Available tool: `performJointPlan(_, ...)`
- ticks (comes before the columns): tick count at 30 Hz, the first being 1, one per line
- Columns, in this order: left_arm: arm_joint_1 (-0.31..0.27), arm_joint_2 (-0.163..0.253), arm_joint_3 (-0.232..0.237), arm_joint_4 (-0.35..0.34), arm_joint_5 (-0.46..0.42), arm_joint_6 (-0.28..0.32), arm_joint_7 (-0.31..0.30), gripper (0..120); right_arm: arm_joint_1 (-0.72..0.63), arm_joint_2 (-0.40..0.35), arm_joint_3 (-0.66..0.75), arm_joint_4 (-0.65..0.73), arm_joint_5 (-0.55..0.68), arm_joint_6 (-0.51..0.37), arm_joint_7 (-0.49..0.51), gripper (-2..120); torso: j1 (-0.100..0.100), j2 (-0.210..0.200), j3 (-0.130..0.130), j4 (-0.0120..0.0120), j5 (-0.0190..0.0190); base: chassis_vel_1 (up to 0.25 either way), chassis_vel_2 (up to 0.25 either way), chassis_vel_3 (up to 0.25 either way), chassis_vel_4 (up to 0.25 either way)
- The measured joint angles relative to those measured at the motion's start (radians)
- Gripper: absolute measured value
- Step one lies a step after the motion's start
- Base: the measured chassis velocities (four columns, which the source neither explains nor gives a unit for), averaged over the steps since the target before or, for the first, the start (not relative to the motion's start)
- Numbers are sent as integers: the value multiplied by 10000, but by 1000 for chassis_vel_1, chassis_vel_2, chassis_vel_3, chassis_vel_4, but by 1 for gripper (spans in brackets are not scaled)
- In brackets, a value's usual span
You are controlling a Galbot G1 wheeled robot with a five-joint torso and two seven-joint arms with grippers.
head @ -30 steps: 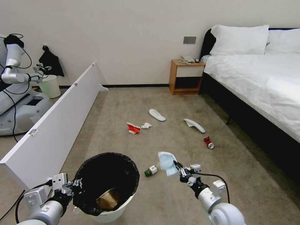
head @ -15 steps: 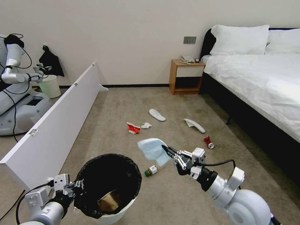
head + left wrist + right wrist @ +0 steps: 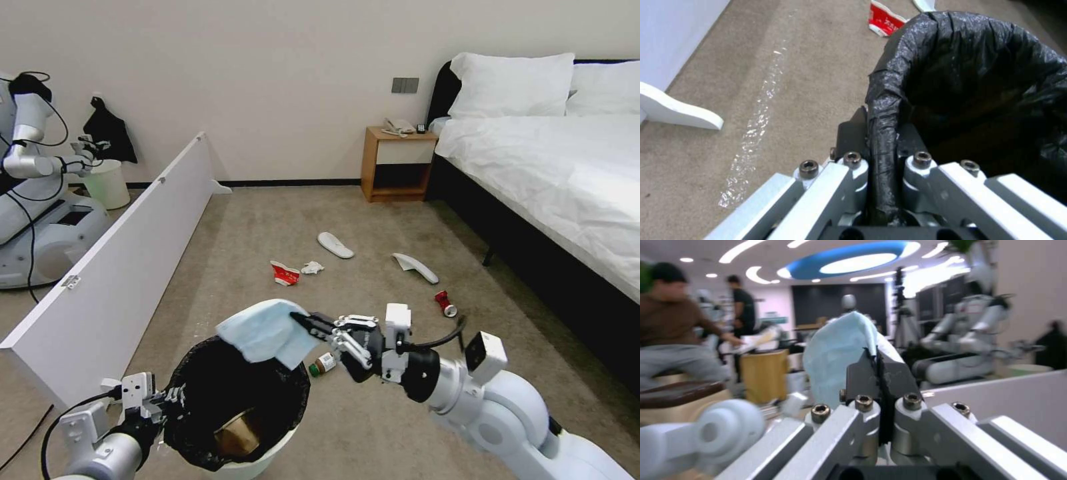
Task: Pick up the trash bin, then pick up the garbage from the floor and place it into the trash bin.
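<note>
The trash bin (image 3: 193, 360), white with a black bag, is held at the lower left by my left gripper (image 3: 170, 400), shut on its rim (image 3: 882, 133). A brown paper bag (image 3: 233, 433) lies inside. My right gripper (image 3: 300, 320) is shut on a blue tissue (image 3: 267, 331), which hangs over the bin's far rim; the wrist view shows the tissue (image 3: 835, 350) pinched between the fingers (image 3: 862, 373). On the carpet lie a green-capped bottle (image 3: 323, 364), a crushed red-white cup (image 3: 285, 273), a white tissue (image 3: 311, 268), two white slippers (image 3: 335, 245) (image 3: 415, 267) and a red can (image 3: 445, 304).
A long white panel (image 3: 113, 280) stands along the left. The bed (image 3: 567, 180) takes up the right side, with a wooden nightstand (image 3: 397, 167) at the back wall. Another robot (image 3: 33, 200) and a pale bin (image 3: 107, 183) are behind the panel.
My right gripper has swung left with the blue tissue, from above the bottle to over the bin's rim. The left gripper and bin have shifted slightly right.
</note>
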Motion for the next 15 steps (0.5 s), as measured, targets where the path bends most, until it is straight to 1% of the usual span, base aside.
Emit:
performJointPlan(2, -8, 1, 4, -1, -18, 2, 8, 4, 489, 86, -481, -228, 82, 1, -243, 0, 0, 0, 0, 0, 0, 0, 0, 0, 0)
performJointPlan(3, -8, 1, 4, -1, -18, 2, 8, 4, 489, 86, -481, -228, 82, 1, -243, 0, 0, 0, 0, 0, 0, 0, 0, 0, 0)
performJointPlan(4, -9, 11, 3, -5, -41, 5, 13, 4, 1019, 208, -984, -486, 131, -1, -294, 0, 0, 0, 0, 1, 0, 0, 0, 0, 0)
performJointPlan(5, -9, 11, 3, -5, -41, 5, 13, 4, 1019, 208, -984, -486, 131, -1, -294, 0, 0, 0, 0, 1, 0, 0, 0, 0, 0)
performJointPlan(7, -27, 34, -34, -7, -72, 8, 16, 4, 1468, 246, -1510, -711, 94, -71, -273, 0, 0, 0, 1, 3, -2, 0, 0, 0, 0)
performJointPlan(12, -54, 65, -75, -13, -129, 18, 16, 4, 1563, 201, -1960, -974, -140, -238, 105, 0, 0, 0, 0, -3, -1, 0, 0, 0, 0)
performJointPlan(15, -68, 85, -98, -13, -141, 20, 16, 4, 1532, 214, -2065, -1133, -330, -340, 370, 0, 0, 0, 0, -2, 0, 0, 0, 0, 0)
